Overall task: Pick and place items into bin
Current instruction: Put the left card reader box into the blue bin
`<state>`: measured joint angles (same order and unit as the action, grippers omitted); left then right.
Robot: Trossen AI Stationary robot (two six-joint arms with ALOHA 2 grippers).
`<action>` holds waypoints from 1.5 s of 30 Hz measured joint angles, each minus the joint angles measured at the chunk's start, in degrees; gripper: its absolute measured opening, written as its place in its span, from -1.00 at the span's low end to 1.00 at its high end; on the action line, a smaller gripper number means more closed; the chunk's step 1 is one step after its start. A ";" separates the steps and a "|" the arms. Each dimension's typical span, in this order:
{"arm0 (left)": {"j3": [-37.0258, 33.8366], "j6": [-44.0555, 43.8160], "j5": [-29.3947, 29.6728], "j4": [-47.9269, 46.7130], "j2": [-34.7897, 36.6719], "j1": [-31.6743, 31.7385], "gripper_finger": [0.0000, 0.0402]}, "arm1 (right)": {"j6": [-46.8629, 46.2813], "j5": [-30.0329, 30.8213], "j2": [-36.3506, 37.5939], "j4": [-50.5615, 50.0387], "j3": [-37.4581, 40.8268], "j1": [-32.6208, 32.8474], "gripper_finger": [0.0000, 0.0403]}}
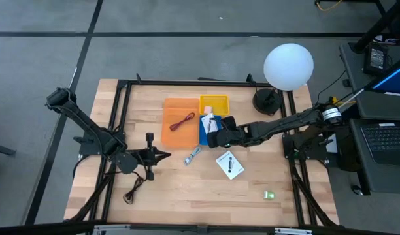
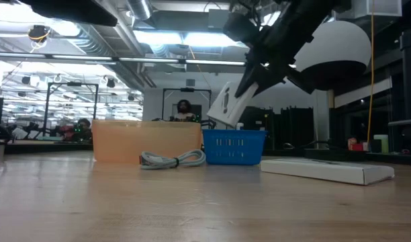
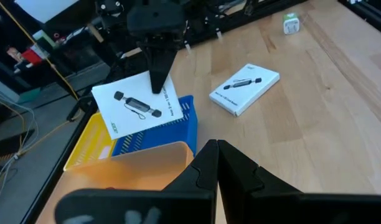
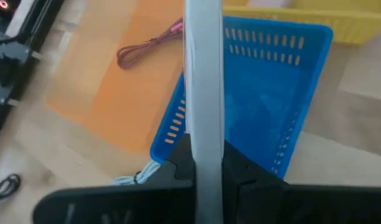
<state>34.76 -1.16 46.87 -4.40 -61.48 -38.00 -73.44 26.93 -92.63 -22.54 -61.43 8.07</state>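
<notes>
Right claw (image 1: 213,135) is clamped on a white card (image 3: 139,107) with black marks and is held above the blue basket (image 1: 204,132), near the middle of the surface (image 1: 187,196). The card is seen tilted in the low view, raised over the basket rim; in the right wrist view it appears edge-on between the dark fingers (image 4: 240,171), directly over the basket interior.

A second white card (image 1: 230,164) lies flat on the surface, between the blue basket and the right edge, apart from both claws. A thin red cable (image 1: 183,122) rests in the orange bin (image 1: 170,134), which stands just beside the blue basket. A yellow basket (image 1: 214,104) stands behind the blue one, toward the far edge. The silver-blue cable (image 1: 192,155) lies on the bare surface just in front of the orange bin. A thin black cable (image 1: 133,189) lies near the front left corner. A tiny green piece (image 1: 269,194) lies toward the front right corner.

Left claw (image 1: 166,155) is clenched with nothing held and is positioned high over the surface, left of the silver-blue cable.

A white globe lamp (image 1: 288,66) stands at the far right corner.
</notes>
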 joint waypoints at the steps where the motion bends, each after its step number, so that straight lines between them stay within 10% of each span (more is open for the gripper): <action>1: 0.00 -0.01 0.00 -0.02 0.00 0.00 -0.99 | -0.16 -0.05 -0.30 0.74 0.00 -0.11 -0.93; 45: 0.00 -6.63 -0.04 0.17 0.00 0.00 -0.99 | -16.10 -7.58 -7.13 3.73 0.02 -2.84 -0.86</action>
<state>34.76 -7.79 46.83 -4.23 -61.48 -38.00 -89.54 19.35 -99.77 -18.81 -61.41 5.23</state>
